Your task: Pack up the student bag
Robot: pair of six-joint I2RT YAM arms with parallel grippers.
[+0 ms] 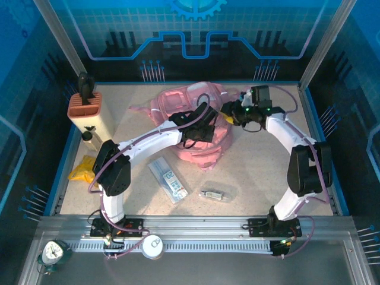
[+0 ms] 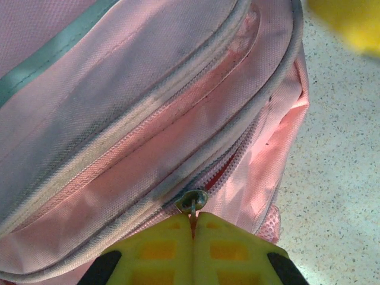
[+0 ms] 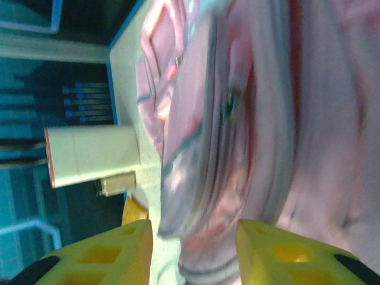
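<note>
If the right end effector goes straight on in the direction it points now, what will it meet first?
Most likely the bag: its pink fabric lies right ahead of the open right end effector. The picture is blurred, so the depth is unsure.

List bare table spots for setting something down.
Widest bare patch: speckled tabletop between the pink fabric backpack, small clear packet and right arm. Also back-left, between beige orange-topped holder and backpack. Crowded: front-left, around blue-white flat case and yellow packet.

We find no writing we can read.
We make out blue-and-white print on the flat packet near the table's front edge, too small to read, and a gear emblem on the backdrop.
</note>
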